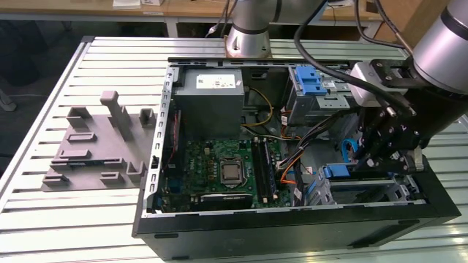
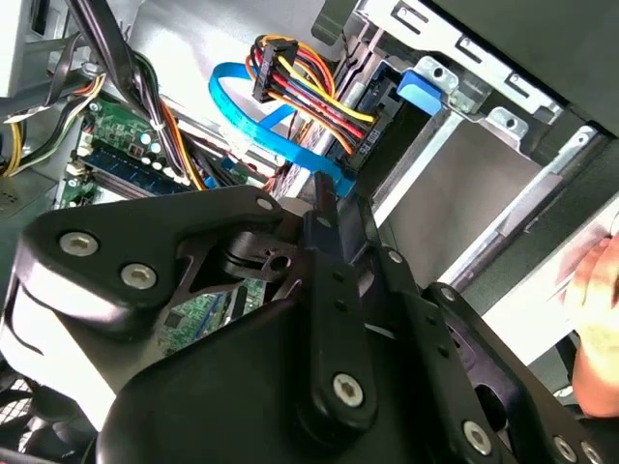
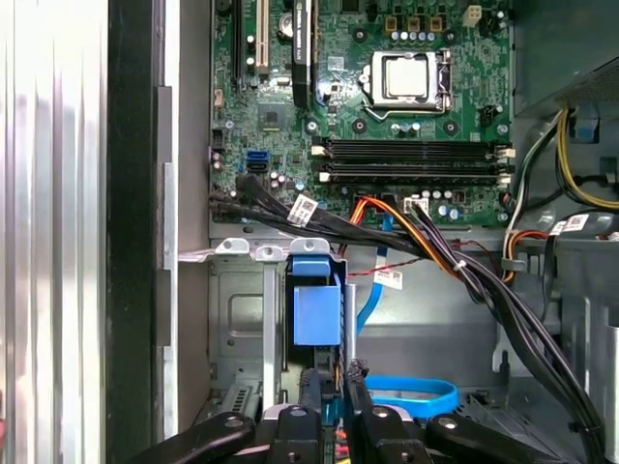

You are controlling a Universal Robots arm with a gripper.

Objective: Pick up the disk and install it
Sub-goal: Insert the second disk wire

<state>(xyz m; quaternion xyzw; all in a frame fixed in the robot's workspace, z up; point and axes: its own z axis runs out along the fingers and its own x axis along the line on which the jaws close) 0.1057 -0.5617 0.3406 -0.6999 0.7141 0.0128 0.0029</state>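
Where the slatted table (image 1: 44,181) bears an open computer case (image 1: 292,230), tool (image 3: 332,387) narrow beside blue bracket (image 3: 316,309).

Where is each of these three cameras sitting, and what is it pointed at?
Exterior view: off the arm, looking down on the open computer case on the slatted table; the arm and gripper reach in at this view's right.
First wrist view: on the arm, facing the motherboard and drive cage; gripper at the edge.
Second wrist view: on the arm, close behind the gripper's black links.
Shared: a blue cable shows in both wrist views.
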